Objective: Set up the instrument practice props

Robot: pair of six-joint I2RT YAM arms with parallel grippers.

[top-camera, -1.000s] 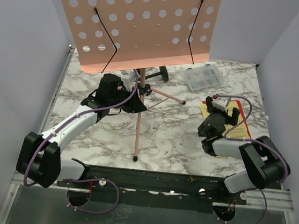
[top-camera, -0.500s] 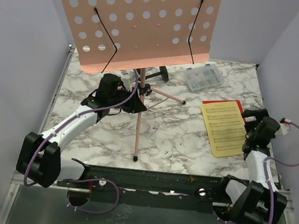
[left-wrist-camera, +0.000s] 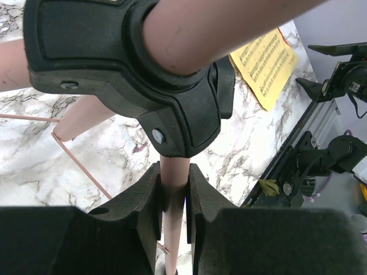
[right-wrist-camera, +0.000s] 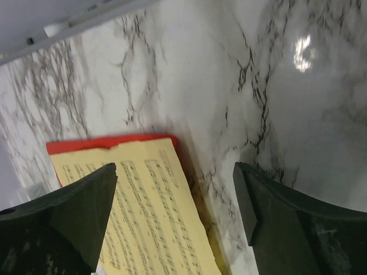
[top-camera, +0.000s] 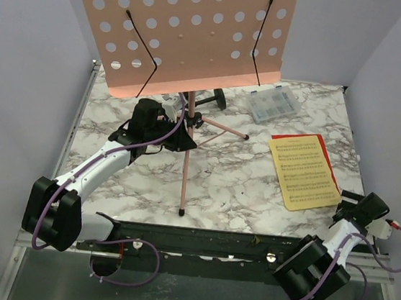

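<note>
Pink perforated music stand stands upright at the far left of the white marble counter. Its wide desk reaches almost to the left wall, and its near tripod leg touches down close to the near edge. The left gripper has its fingers clamped narrow on the stand's near pink leg, just under the black hub where the legs meet.

Over on the right, a yellow sheet-music page lies flat on a red page, which peeks out along the far and right sides, near the counter's right edge. A stretch of marble separates the pages from the tripod.

The right gripper sits at the near right corner, beyond the yellow page's near corner, fingers spread wide and gripping nothing.

A clear plastic compartment box rests at the far edge.
</note>
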